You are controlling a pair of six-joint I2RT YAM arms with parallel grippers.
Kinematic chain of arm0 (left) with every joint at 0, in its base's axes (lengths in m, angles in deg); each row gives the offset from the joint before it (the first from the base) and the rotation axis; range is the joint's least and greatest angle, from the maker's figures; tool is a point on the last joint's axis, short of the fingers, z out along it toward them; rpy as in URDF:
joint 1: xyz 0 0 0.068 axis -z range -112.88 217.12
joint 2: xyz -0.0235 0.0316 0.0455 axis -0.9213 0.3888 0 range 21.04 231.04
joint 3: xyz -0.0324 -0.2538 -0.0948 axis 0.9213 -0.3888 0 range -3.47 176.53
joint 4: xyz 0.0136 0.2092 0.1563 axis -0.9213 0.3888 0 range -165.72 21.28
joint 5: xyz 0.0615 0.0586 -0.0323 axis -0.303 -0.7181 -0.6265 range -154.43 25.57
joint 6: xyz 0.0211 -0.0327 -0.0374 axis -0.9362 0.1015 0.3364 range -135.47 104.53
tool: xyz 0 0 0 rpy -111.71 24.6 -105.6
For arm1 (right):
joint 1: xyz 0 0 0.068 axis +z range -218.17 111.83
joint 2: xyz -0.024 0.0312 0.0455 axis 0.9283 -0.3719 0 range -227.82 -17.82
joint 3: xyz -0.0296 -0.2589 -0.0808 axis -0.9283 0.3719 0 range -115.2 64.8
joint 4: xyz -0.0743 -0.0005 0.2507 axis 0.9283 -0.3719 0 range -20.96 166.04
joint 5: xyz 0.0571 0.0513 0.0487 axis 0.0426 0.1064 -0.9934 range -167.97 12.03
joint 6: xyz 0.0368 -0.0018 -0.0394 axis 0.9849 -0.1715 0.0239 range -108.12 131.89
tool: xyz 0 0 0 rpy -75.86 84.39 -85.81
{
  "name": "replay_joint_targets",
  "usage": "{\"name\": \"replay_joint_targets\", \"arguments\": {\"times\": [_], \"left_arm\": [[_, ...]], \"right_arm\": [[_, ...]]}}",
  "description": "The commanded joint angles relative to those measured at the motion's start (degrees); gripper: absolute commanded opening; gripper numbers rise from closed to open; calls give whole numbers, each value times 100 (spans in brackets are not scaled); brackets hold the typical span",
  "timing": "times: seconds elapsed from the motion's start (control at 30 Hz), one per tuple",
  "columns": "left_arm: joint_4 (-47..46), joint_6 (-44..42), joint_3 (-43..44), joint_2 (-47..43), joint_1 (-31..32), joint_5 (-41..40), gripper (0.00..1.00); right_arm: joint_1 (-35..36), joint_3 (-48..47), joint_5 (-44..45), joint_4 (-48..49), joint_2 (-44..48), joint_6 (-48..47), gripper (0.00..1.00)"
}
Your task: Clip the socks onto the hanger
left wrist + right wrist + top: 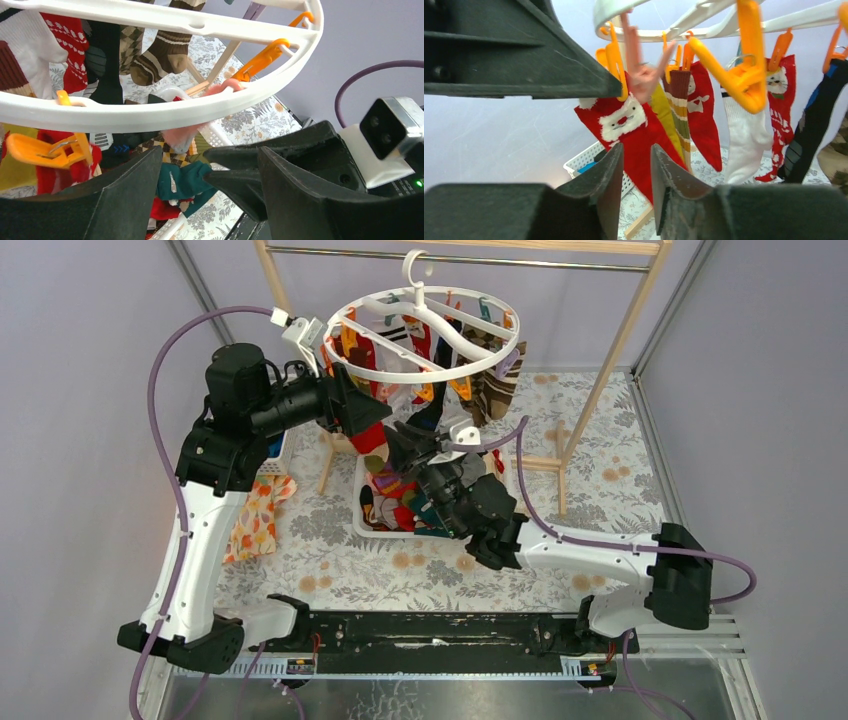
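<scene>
Right gripper [636, 182] opens by Santa sock [624, 125] hanging from pink clip [644, 80], left gripper [210, 160] gapes under hanger [150, 112]; a shallow clip bite risks dropping it.

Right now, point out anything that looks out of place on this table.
The orange-flowered cloth lies crumpled near the left edge of the table, apart from the basket of socks and the hanger. It looks like a stray. Nothing else seems spilled or damaged.
</scene>
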Motion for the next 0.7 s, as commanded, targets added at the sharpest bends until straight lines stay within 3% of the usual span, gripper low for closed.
{"name": "replay_joint_targets", "arguments": {"times": [0.0,0.1,0.27,0.67], "left_arm": [[-458,-34,0,-80,40,-157,76],[-542,18,-21,-68,40,-134,74],[-645,52,-84,-101,40,-90,73],[-853,188,-231,-245,39,203,62]], "right_arm": [[-346,327,-553,441,522,785,38],[-731,465,-1184,308,631,1372,52],[-1004,497,-1930,518,529,1551,63],[-1397,312,-2484,1034,91,1571,66]]}}
